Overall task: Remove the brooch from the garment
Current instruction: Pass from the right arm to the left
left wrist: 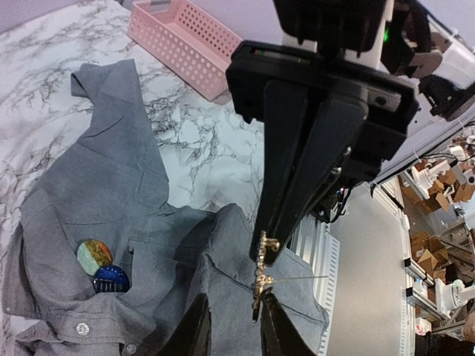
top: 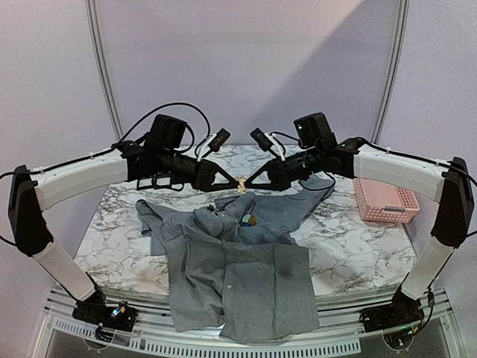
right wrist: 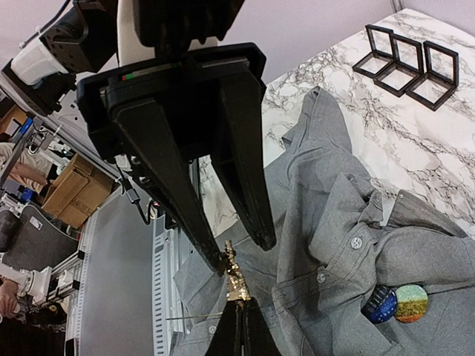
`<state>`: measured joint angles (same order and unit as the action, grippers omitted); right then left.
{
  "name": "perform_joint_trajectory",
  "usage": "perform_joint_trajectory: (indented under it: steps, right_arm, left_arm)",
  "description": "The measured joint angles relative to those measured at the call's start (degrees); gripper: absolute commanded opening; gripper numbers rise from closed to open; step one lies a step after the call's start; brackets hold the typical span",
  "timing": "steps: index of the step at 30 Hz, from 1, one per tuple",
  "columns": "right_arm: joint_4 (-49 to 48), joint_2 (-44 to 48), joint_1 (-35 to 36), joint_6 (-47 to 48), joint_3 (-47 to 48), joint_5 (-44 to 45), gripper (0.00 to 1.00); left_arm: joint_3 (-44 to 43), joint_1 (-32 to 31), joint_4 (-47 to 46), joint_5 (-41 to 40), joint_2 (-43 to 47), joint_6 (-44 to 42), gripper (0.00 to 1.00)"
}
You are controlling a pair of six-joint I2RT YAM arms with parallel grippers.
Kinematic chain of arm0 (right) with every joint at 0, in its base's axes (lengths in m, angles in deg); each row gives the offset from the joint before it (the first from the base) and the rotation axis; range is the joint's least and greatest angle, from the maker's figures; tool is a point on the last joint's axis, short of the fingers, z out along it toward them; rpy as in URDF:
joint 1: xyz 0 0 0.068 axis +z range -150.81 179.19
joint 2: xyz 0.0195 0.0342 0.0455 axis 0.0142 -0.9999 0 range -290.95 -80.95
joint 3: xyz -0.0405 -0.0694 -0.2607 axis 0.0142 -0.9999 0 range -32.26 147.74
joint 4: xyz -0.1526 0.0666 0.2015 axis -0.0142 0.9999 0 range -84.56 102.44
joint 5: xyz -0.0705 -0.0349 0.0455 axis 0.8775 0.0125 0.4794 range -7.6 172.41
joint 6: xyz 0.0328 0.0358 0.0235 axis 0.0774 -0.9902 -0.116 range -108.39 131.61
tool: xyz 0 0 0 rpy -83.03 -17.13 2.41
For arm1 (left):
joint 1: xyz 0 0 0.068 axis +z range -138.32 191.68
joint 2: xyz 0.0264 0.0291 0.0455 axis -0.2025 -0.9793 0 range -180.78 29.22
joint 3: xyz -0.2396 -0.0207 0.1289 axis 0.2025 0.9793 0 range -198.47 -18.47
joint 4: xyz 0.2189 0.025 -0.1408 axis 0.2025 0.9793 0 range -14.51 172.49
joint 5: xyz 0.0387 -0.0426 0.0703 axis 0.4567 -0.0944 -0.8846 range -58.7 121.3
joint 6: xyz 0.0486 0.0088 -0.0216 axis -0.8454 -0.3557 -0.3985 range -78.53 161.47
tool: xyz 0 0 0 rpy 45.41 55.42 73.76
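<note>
Pinching the small gold brooch [right wrist: 237, 285] at mid-frame, high above the grey garment [top: 238, 276], the right gripper [right wrist: 241, 319] has its fingers shut on it while the left gripper [right wrist: 243, 254] straddles it with fingers apart — only 1 grip holds. Should the left fingers close off-centre, they could knock the brooch loose — and its thin pin could snag the garment below.

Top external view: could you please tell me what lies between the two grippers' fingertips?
A small gold brooch, pinched by the shut right gripper, with the left gripper at its other end; both wrist views show it too.
</note>
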<state>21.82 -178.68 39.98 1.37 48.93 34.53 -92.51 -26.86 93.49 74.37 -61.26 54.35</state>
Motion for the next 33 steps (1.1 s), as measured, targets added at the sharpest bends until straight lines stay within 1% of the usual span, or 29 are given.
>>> perform_joint_trajectory:
  steps: [2, 11, 13, 15, 21, 22, 25, 26, 28, 31, 33]
  right_arm:
    - [0.0, -0.1, 0.0, 0.0, 0.0, -0.4, 0.00]
    - [0.4, -1.0, 0.2, 0.0, 0.7, -0.6, 0.00]
    - [0.4, -1.0, 0.2, 0.0, 0.7, -0.7, 0.00]
    - [0.4, -1.0, 0.2, 0.1, 0.7, -0.6, 0.00]
    - [0.8, -1.0, 0.2, 0.5, 0.7, -0.7, 0.00]
    - [0.8, -1.0, 0.2, 0.5, 0.7, -0.7, 0.02]
    - [0.4, -1.0, 0.2, 0.2, 0.5, -0.3, 0.18]
    - [-0.3, -1.0, 0.2, -0.2, 0.3, 0.0, 0.28]
    - [-2.4, -0.4, 0.3, -0.7, -1.0, 0.9, 0.39]
    - [-5.7, 1.2, 0.4, -1.7, -3.7, 2.9, 0.48]
    - [-7.7, 2.8, 0.3, -2.9, -5.5, 4.0, 0.51]
  left_arm:
    - [-0.1, 0.0, 0.1, 0.0, 0.0, 0.0, 0.23]
    - [-0.2, -0.2, 0.2, 0.4, -0.4, 0.0, 0.09]
    - [-0.3, -0.3, 0.3, 0.5, -0.4, 0.0, 0.03]
    - [-0.4, -0.4, 0.3, 0.8, -0.4, 0.1, 0.00]
    - [-0.6, -0.4, 0.4, 1.4, -0.7, 0.0, 0.00]
    - [-0.6, -0.4, 0.3, 1.5, -0.7, 0.1, 0.00]
    - [-0.6, -0.4, 0.0, 1.7, -0.7, 0.7, 0.00]
    - [-0.5, -0.4, -0.6, 2.2, -0.7, 1.0, 0.00]
    - [0.3, -0.4, -2.7, 2.9, -0.6, 2.1, 0.00]
    - [2.4, 0.1, -6.8, 4.8, 0.0, 4.7, 0.00]
    - [3.5, 0.8, -9.2, 6.0, 0.6, 6.3, 0.00]
